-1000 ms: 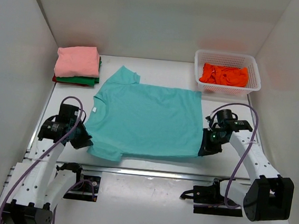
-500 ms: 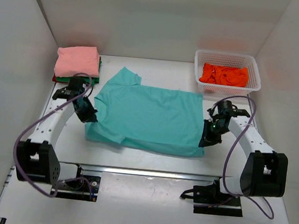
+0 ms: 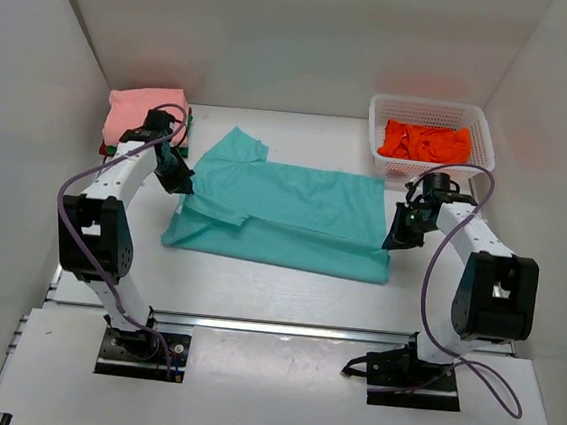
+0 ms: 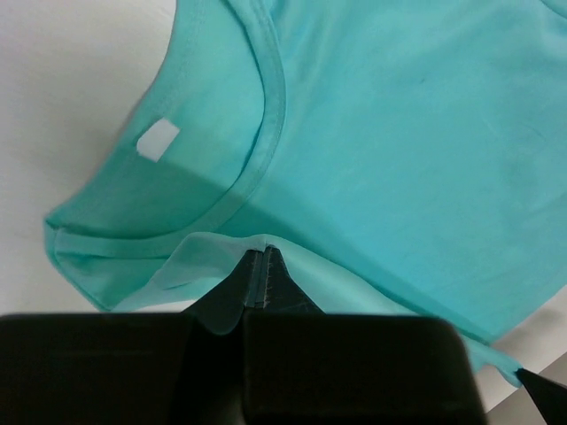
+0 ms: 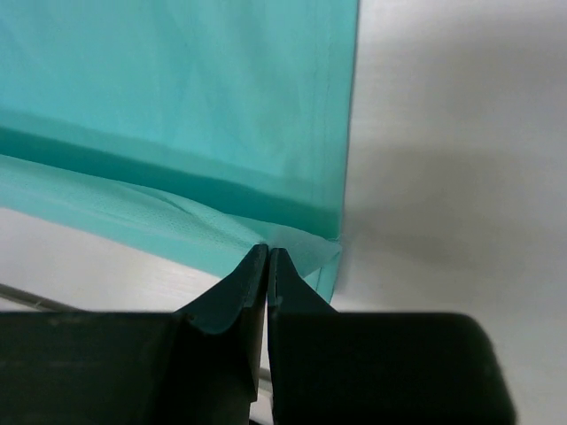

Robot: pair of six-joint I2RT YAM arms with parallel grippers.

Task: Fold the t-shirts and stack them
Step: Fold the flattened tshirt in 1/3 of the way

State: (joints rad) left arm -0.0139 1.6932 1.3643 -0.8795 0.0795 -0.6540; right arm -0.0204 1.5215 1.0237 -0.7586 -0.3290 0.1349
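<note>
A teal t-shirt (image 3: 283,213) lies across the middle of the table, its near half lifted and carried over toward the far half. My left gripper (image 3: 184,185) is shut on the shirt's left edge by the collar; the left wrist view shows the teal shirt (image 4: 399,133) pinched at my left gripper (image 4: 264,252). My right gripper (image 3: 393,241) is shut on the shirt's right hem corner; the right wrist view shows the teal shirt (image 5: 177,106) in my right gripper (image 5: 267,251). A stack of folded shirts (image 3: 147,119), pink on top of green and red, sits at the far left.
A white basket (image 3: 434,111) holding an orange shirt (image 3: 426,143) stands at the far right. White walls close in the table on the left, back and right. A metal rail (image 3: 283,326) runs along the near edge.
Both grippers moved away from the near edge toward the back, carrying the shirt's near edge up and over. The visible shirt area has grown narrower front to back.
</note>
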